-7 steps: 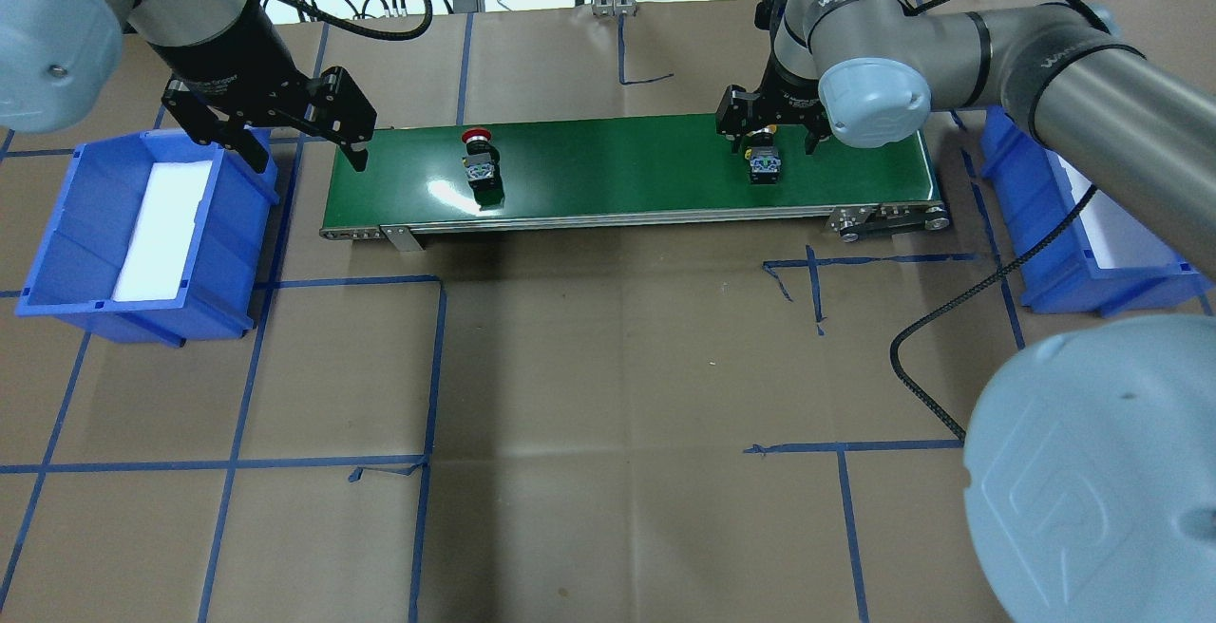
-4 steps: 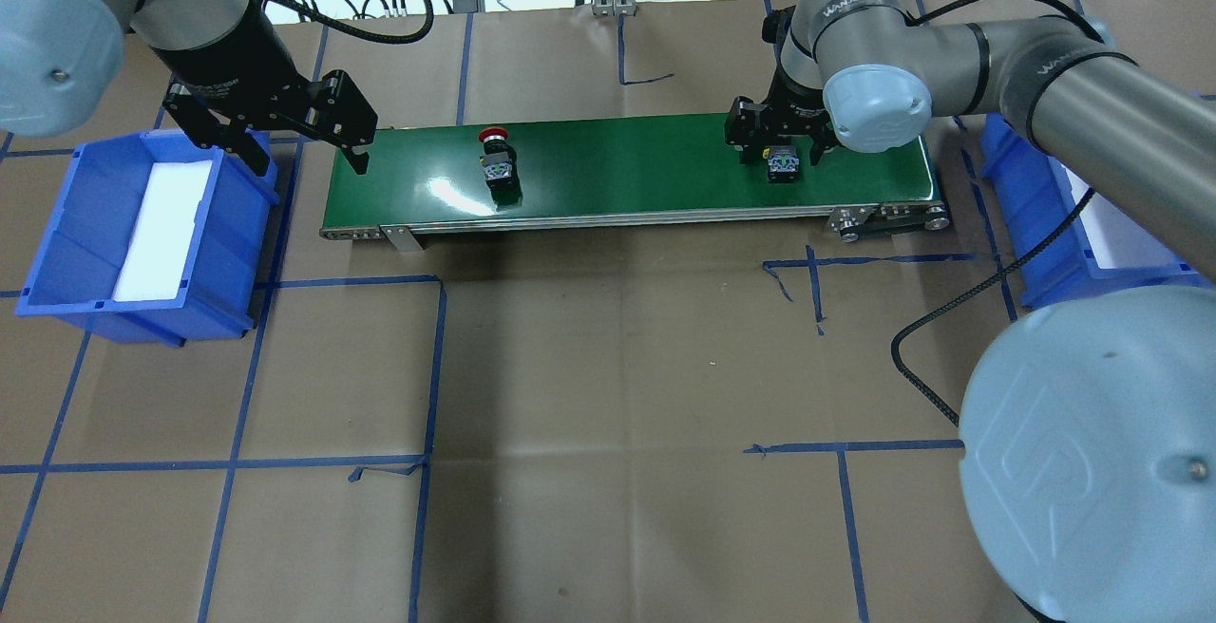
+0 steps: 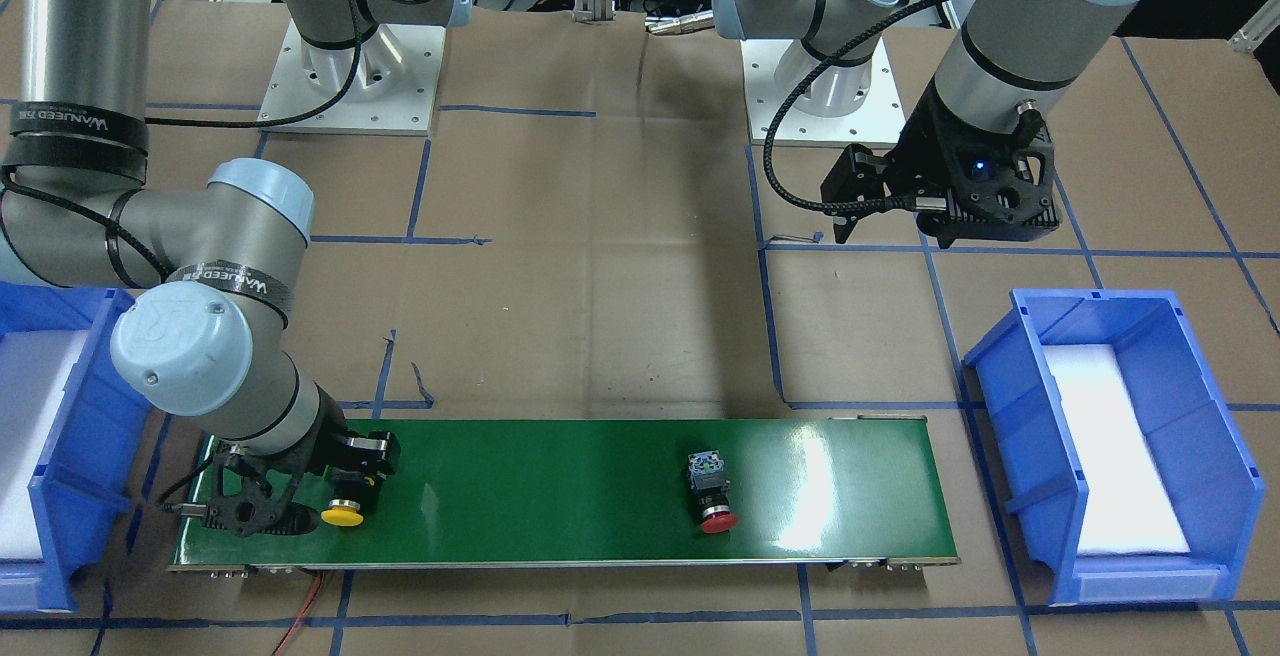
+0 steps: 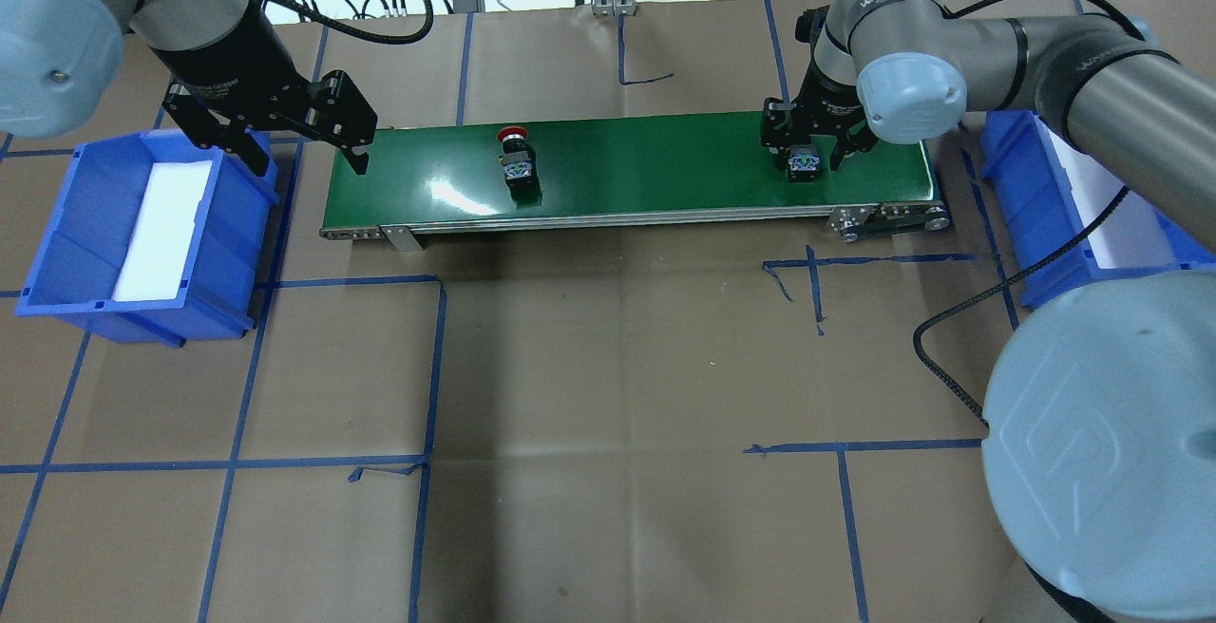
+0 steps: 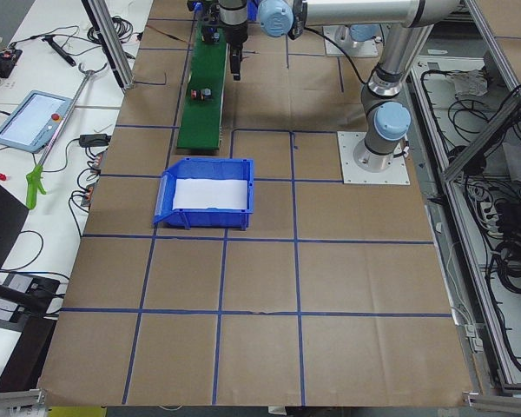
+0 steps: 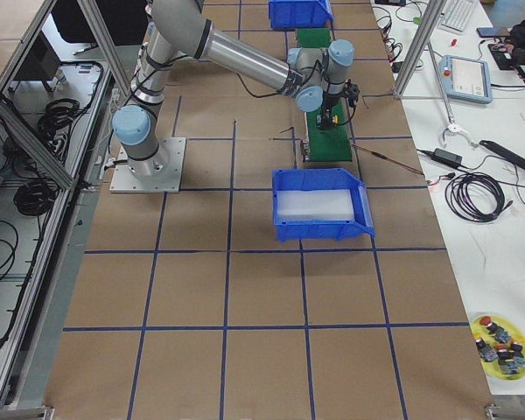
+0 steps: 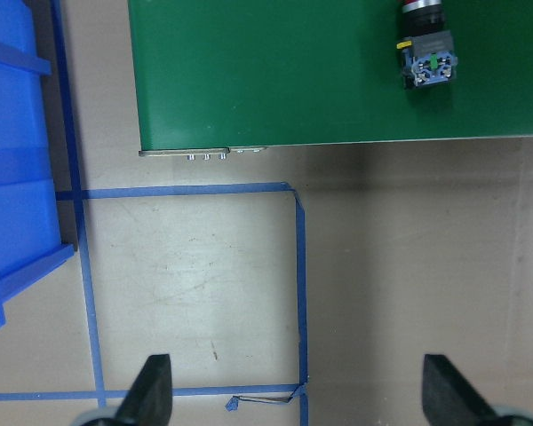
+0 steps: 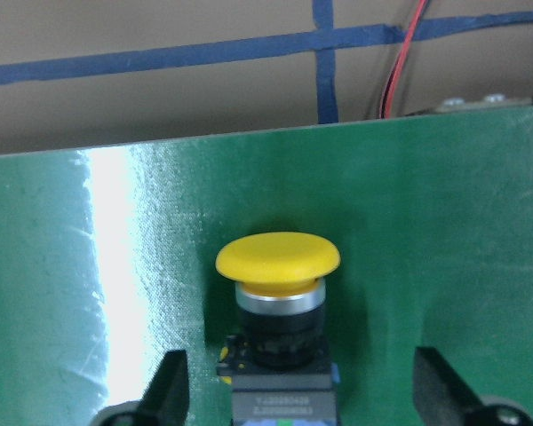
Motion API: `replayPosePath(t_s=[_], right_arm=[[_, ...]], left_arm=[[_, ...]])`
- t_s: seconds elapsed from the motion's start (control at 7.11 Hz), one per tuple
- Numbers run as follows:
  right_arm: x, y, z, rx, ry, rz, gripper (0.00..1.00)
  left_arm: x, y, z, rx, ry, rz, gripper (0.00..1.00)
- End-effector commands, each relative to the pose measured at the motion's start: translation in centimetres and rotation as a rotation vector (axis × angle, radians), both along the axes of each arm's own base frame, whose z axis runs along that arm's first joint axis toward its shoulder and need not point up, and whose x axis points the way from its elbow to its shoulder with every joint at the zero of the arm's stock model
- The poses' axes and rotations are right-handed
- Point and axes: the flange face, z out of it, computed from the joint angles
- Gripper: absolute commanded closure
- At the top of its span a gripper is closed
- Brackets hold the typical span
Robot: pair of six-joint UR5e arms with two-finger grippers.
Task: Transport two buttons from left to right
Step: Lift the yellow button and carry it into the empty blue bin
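Observation:
The yellow button (image 8: 278,257) lies on the green conveyor belt (image 4: 646,167) near its right end, cap pointing away from the robot. My right gripper (image 4: 806,150) is low over it and open. Its fingers (image 8: 172,383) stand either side of the button's body without touching. The yellow button also shows in the front-facing view (image 3: 343,514). The red button (image 4: 518,162) lies on the belt left of the middle, also in the left wrist view (image 7: 429,53). My left gripper (image 4: 309,150) is open and empty, above the brown paper in front of the belt's left part.
A blue bin (image 4: 57,253) with a white liner stands left of the belt. Another blue bin (image 4: 1040,224) stands right of it, partly behind my right arm. A black cable (image 4: 936,357) hangs from my right arm above the brown paper at front right.
Both buttons have travelled to the right along the belt. My right gripper has moved right with the yellow button, still open around it. My left gripper has stayed put.

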Motion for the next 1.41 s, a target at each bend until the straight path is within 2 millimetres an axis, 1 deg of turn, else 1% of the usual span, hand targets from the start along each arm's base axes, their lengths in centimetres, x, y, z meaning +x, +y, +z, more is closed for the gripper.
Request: replayPosePath(t_s=[0.0, 0.14, 0.28, 0.42, 0.56, 0.7, 0.84, 0.98, 1.13, 1.27], right_arm=[[-1.7, 0.2, 0.5, 0.037, 0.000, -0.022, 0.98], [-3.2, 0.3, 2.4, 0.010, 0.004, -0.037, 0.98], [-5.3, 0.8, 5.7, -0.034, 0.026, -0.057, 0.98], [-7.6, 2.2, 9.9, -0.047, 0.033, -0.055, 0.98], [-11.6, 4.1, 14.4, -0.051, 0.064, -0.007, 0.98], [-17.4, 6.0, 17.6, -0.055, 0.096, 0.103, 0.98], [-24.9, 8.1, 18.7, -0.041, 0.102, 0.100, 0.98], [-32.4, 10.0, 18.1, -0.040, 0.087, 0.089, 0.98], [-36.3, 11.3, 16.5, -0.027, 0.077, 0.074, 0.98], [-37.0, 11.0, 12.8, -0.030, 0.080, 0.077, 0.98]], left_arm=[[0.0, 0.0, 0.0, 0.000, 0.000, -0.001, 0.00], [0.0, 0.0, 0.0, 0.000, 0.000, -0.001, 0.00], [0.0, 0.0, 0.0, 0.000, 0.000, -0.001, 0.00], [0.0, 0.0, 0.1, -0.003, 0.001, 0.002, 0.00], [0.0, 0.0, 0.1, -0.003, 0.001, 0.004, 0.00], [0.0, 0.0, 0.1, -0.003, 0.001, 0.004, 0.00], [0.0, 0.0, 0.1, -0.003, 0.001, 0.004, 0.00], [0.0, 0.0, 0.1, -0.003, 0.001, 0.004, 0.00], [0.0, -0.1, 0.1, -0.003, 0.001, 0.006, 0.00], [0.0, -0.1, 0.1, -0.003, 0.000, 0.001, 0.00]])
